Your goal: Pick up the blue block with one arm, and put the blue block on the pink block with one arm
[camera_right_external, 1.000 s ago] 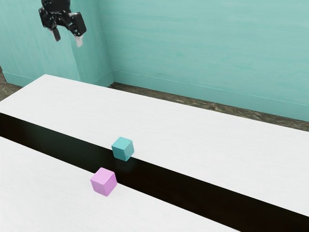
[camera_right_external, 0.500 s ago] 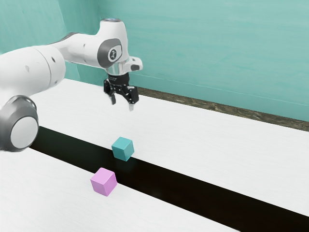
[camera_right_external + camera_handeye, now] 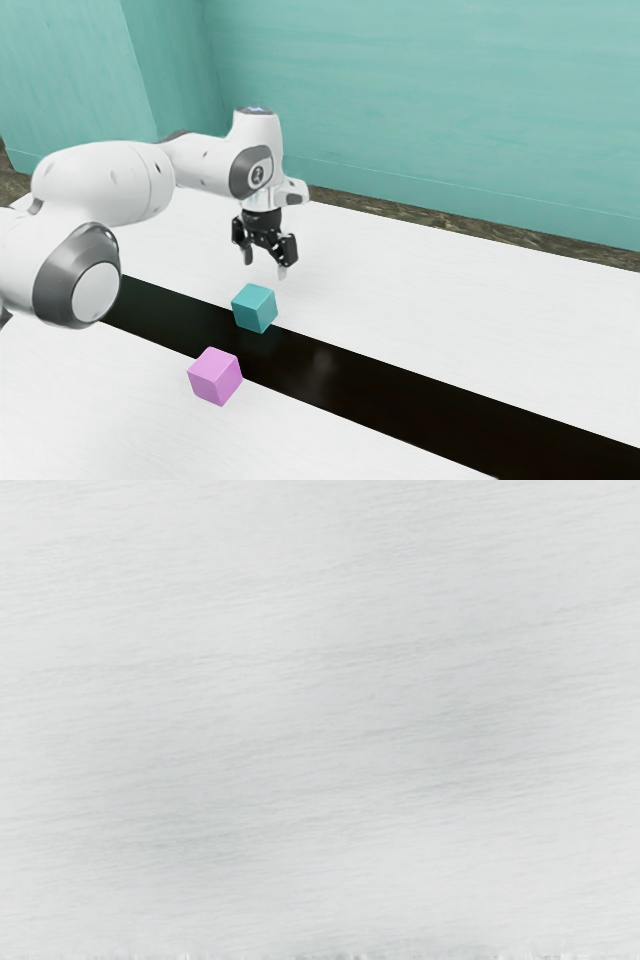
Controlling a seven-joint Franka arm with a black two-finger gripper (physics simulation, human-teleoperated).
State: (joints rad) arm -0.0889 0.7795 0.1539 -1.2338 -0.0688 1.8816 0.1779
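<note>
Pink block (image 3: 214, 376) is sitting nearest, on the near white part of the bench (image 3: 470, 300), right at the near edge of the black strip (image 3: 400, 395) crossing the top. Blue block (image 3: 254, 306) is resting a bit farther and slightly right, at the strip's far edge, near the pink one but not touching. Both are lying flat on the surface. Gripper (image 3: 266, 262) is hovering just above and beyond the blue block, pointing down, jaws spread apart and gripping nothing. White arm (image 3: 130, 190) is reaching in from the left. Wrist camera is looking at plain white bench top (image 3: 320, 720). Teal wall (image 3: 450, 100) is standing farthest back.
</note>
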